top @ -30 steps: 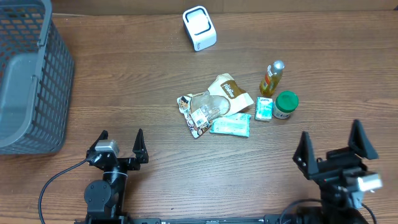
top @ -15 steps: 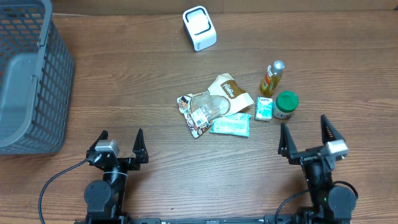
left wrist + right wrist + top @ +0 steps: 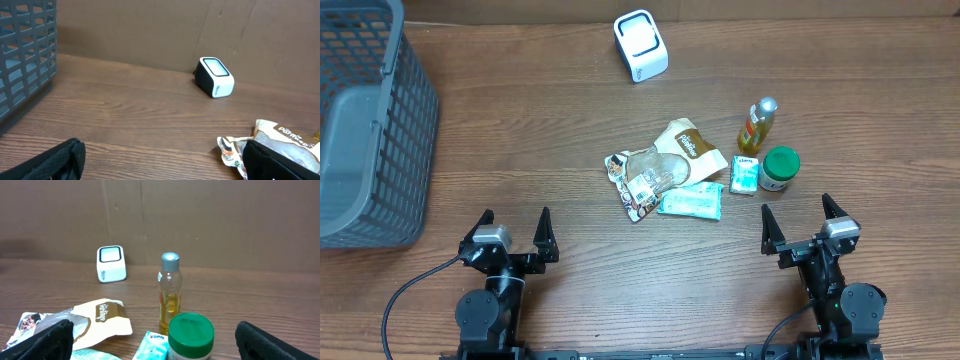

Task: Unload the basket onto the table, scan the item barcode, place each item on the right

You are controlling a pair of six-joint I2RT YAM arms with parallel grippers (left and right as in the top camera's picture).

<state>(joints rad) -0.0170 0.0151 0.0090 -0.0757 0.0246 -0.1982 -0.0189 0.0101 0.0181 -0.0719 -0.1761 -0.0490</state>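
1. Barcode scanner [image 3: 641,45], a small white box with a dark-rimmed top face, stands on the wooden table [image 3: 520,120] at the far edge from both arms; nothing touches it.
2. Snack packets [image 3: 665,160], crumpled and overlapping, lie well apart from the scanner on its robot side, one clear with a printed label and one white and brown.
3. A teal tissue pack [image 3: 692,202] lies flat, touching the near edge of the packets, farther from the scanner than they are.
4. To the right of the packets, and right of the scanner's line, sit a small teal box [image 3: 746,174] and a green-lidded jar [image 3: 780,168], just beside each other.
5. A bottle of amber liquid with a silver cap [image 3: 757,125] stands upright behind the jar, the nearest of this group to the scanner.
6. A grey mesh basket [image 3: 360,120] stands far to the scanner's left, at the table edge.
7. Left gripper [image 3: 513,222] is held up above the table at the near edge, farthest from the scanner, its fingers spread wide with nothing between them.
8. Right gripper [image 3: 797,215] sits just on the near side of the jar, its fingers [image 3: 40,340] likewise spread wide and empty, facing the scanner.
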